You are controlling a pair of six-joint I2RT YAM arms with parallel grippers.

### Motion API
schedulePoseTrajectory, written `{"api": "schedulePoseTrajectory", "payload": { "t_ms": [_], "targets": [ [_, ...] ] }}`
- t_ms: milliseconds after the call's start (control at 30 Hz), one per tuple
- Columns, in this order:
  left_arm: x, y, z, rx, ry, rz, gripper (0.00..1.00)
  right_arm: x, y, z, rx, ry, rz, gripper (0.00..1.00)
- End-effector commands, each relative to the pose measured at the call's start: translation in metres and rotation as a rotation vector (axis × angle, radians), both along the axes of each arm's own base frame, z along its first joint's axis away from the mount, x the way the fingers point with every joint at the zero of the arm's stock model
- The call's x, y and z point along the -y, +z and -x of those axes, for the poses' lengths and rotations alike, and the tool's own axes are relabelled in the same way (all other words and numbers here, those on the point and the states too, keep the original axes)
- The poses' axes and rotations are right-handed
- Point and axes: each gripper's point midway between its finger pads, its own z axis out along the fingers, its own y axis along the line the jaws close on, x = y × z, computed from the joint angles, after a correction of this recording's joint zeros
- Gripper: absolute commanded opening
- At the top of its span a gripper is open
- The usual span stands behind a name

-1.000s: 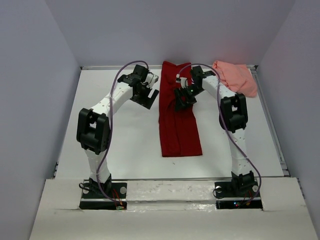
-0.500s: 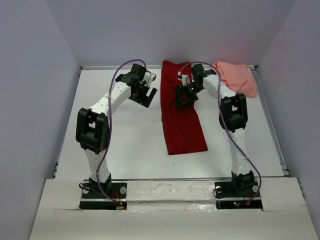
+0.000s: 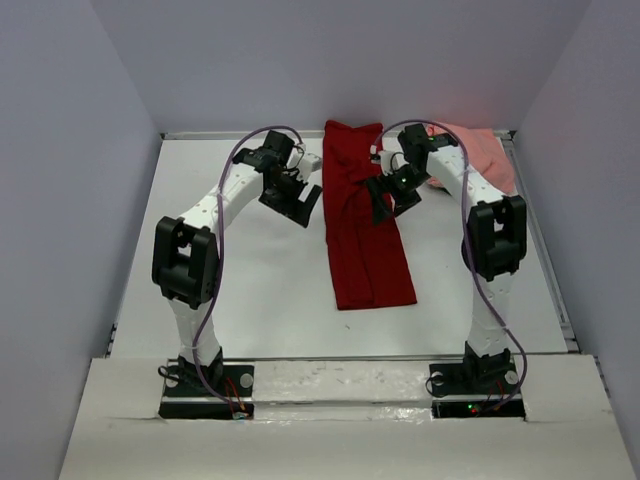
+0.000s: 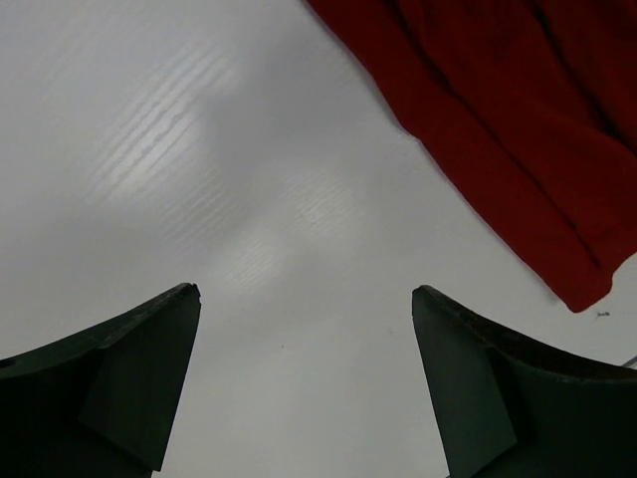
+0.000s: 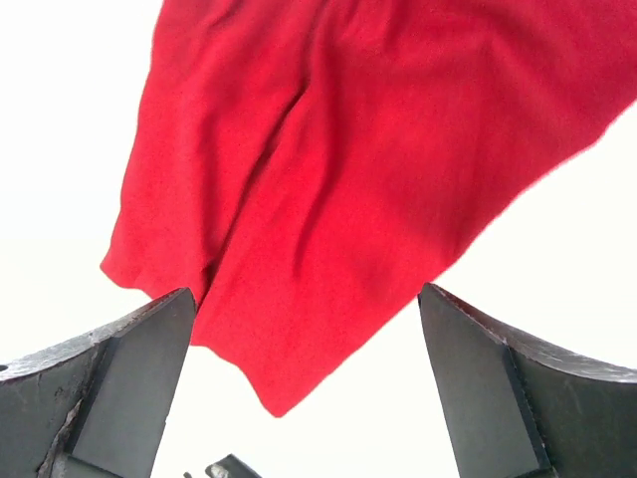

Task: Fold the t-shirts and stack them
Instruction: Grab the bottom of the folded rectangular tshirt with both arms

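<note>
A dark red t-shirt [image 3: 362,230] lies as a long narrow strip down the middle of the white table [image 3: 250,280], reaching from the back edge towards me. A salmon pink t-shirt [image 3: 488,152] lies bunched at the back right corner, partly behind my right arm. My left gripper [image 3: 297,203] hovers open just left of the red strip; its wrist view shows bare table between the jaws and the red t-shirt [image 4: 518,129] at upper right. My right gripper [image 3: 392,200] hangs open over the strip's right edge, with a corner of the red t-shirt [image 5: 328,179] below it, nothing held.
Grey walls close in the table on the left, back and right. A raised metal rim [image 3: 548,265] runs along the right and back edges. Purple cables loop above both forearms.
My right arm has swung to the right, off the middle of the red strip. The strip's near end slid slightly right earlier. The left gripper edged a little nearer the shirt.
</note>
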Motion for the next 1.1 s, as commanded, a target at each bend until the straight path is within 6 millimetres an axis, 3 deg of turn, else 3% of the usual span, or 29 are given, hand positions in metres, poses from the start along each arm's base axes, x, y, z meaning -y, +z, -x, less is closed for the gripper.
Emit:
{"api": "schedulePoseTrajectory", "payload": {
  "t_ms": [0,167,267,333,433,733,1067],
  "targets": [
    [0.026,0.039,0.033,-0.012,-0.128,0.101,0.94,0.016,0.051,0.030,0.070,0.015,0.020,1.00],
    [0.059,0.030,0.081,-0.069,-0.292,0.102,0.86,0.027,0.057,0.069,0.018,0.020,0.031,1.00],
    [0.074,0.011,0.120,-0.126,-0.398,0.077,0.84,0.030,0.051,0.099,-0.048,0.024,0.020,1.00],
    [0.082,0.003,0.138,-0.144,-0.456,0.069,0.84,0.033,0.039,0.120,-0.109,0.017,0.020,1.00],
    [0.082,-0.011,0.146,-0.169,-0.461,0.052,0.84,0.033,0.019,0.139,-0.179,0.010,0.004,1.00],
    [0.058,-0.064,0.183,-0.331,-0.465,0.004,0.76,0.027,-0.015,0.144,-0.286,-0.035,-0.004,1.00],
    [0.060,-0.079,0.199,-0.378,-0.490,0.033,0.73,0.029,-0.039,0.157,-0.385,-0.049,0.018,1.00]
  ]
}}
